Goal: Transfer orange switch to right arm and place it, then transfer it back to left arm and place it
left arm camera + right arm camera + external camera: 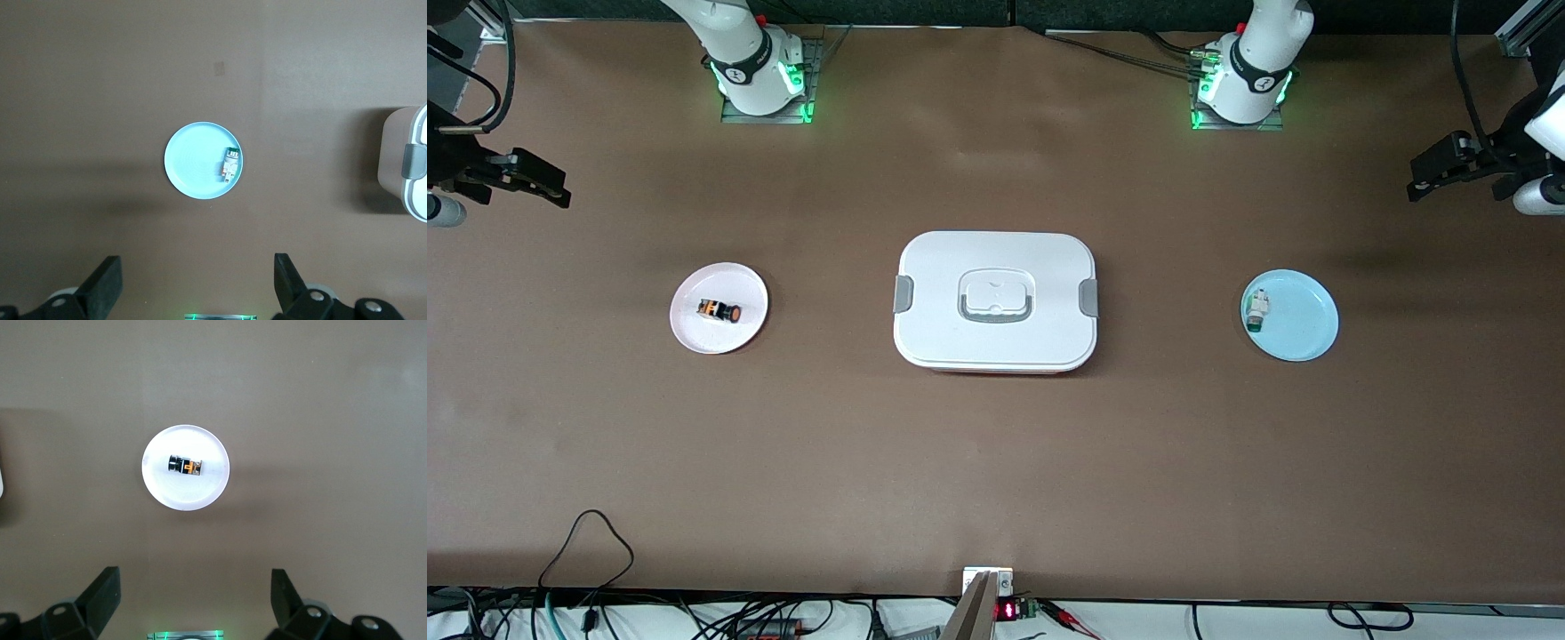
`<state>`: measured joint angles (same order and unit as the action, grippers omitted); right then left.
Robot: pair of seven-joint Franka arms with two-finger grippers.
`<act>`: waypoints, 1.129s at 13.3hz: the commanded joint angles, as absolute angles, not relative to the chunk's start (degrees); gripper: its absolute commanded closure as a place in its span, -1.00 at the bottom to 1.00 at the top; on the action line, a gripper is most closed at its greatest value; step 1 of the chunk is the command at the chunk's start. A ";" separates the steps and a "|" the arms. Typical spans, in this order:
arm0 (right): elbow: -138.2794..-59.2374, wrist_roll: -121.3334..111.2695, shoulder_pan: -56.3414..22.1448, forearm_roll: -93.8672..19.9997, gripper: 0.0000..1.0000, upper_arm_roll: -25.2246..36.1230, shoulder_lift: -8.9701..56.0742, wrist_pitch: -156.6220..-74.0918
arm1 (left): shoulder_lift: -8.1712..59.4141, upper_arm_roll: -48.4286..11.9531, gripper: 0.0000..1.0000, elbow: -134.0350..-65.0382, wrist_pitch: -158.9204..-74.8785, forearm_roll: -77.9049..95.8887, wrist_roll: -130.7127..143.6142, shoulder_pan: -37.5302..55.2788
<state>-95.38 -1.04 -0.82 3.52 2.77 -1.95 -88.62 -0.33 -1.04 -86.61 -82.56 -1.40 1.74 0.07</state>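
Note:
The orange switch (719, 311), a tiny black part with orange markings, lies on its side on a white plate (694, 333) toward the right arm's end of the table. In the right wrist view the switch (185, 465) and plate (200, 495) show far below my right gripper (193, 597). That gripper (547, 182) hangs high over bare table, open and empty. The large white box (996, 300) stands at mid-table between the two plates. My left gripper (1432, 173) (198, 280) is also open and empty, high over the left arm's end of the table.
A light blue plate (1303, 333) (193, 175) toward the left arm's end holds a small white-and-green part (1257, 311) (230, 163). The box's clipped end (408, 167) shows in the left wrist view. Cables lie along the table edge nearest the front camera.

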 commanded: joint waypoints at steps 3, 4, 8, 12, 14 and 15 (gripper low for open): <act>-94.22 -0.96 -0.70 2.81 -1.00 2.81 -1.58 -87.71 | -0.26 -1.05 -1.00 -85.25 -81.30 -1.67 1.85 0.09; -94.31 -1.05 -0.62 2.81 -1.00 2.81 -1.50 -87.80 | -0.26 -1.05 -1.00 -85.25 -81.30 -1.67 1.85 0.09; -94.31 -0.70 -0.79 2.81 -1.00 2.81 1.40 -87.80 | -0.26 -1.05 -1.00 -85.25 -81.30 -1.67 1.85 0.09; -94.31 -0.26 -2.02 3.43 -1.00 2.72 5.80 -88.51 | -0.26 -1.05 -1.00 -85.25 -81.30 -1.67 1.85 0.09; -94.31 -0.62 -1.76 2.81 -1.00 2.72 7.20 -89.12 | -0.26 -1.05 -1.00 -85.25 -81.30 -1.58 1.85 0.09; -94.31 -0.27 -1.76 2.81 -1.00 2.81 7.64 -89.47 | -0.26 -1.05 -1.00 -85.34 -81.30 -1.67 1.85 0.09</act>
<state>-95.41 -0.95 -1.68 3.49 2.70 7.01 -89.51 -0.33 -1.04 -86.60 -82.56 -1.40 1.74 0.07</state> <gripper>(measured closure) 0.000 0.000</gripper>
